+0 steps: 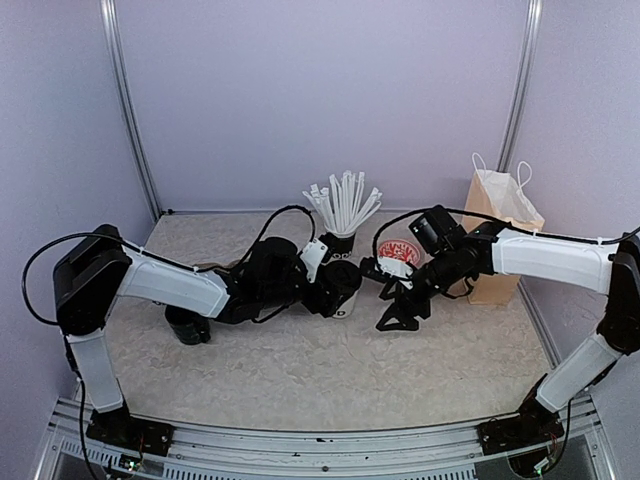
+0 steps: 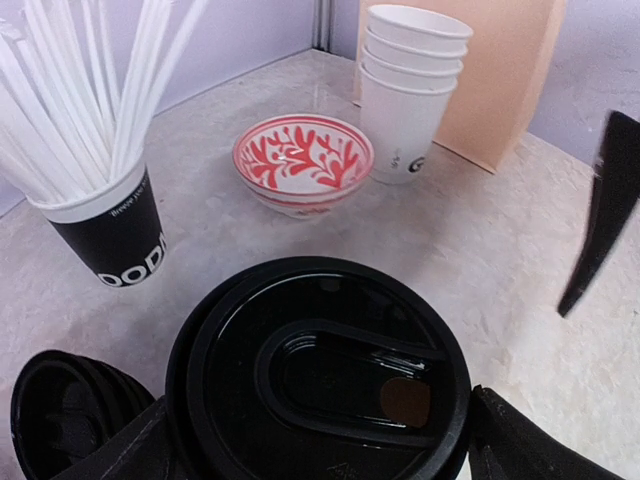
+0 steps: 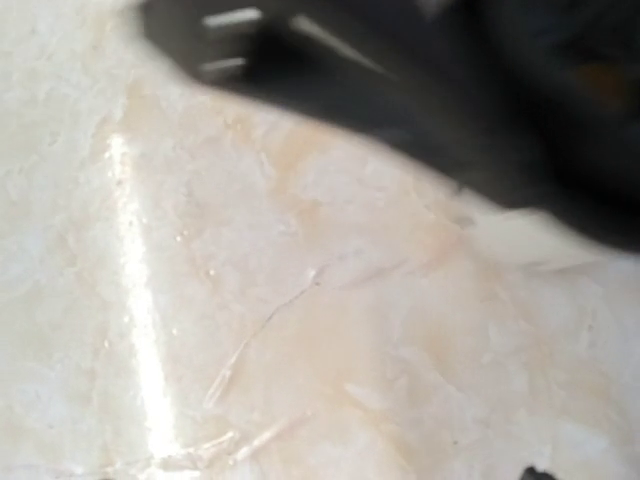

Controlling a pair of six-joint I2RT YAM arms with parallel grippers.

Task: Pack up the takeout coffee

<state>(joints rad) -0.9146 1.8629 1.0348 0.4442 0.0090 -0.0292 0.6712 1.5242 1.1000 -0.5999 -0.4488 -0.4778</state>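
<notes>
Takeout coffee (image 2: 320, 370): stood upright on the surface (image 1: 300, 370), black lid on, near the straw cup (image 2: 110, 235).
Left hand (image 1: 338, 288): fingers flanked the cup; could not tell whether they pressed it.
Right hand (image 1: 402, 310): spread wide, empty, just right of the coffee.

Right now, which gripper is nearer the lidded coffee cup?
Left. The left gripper straddles the lidded coffee cup, a finger on either side of it. The right gripper hangs off to the cup's right, clear of it.
</notes>
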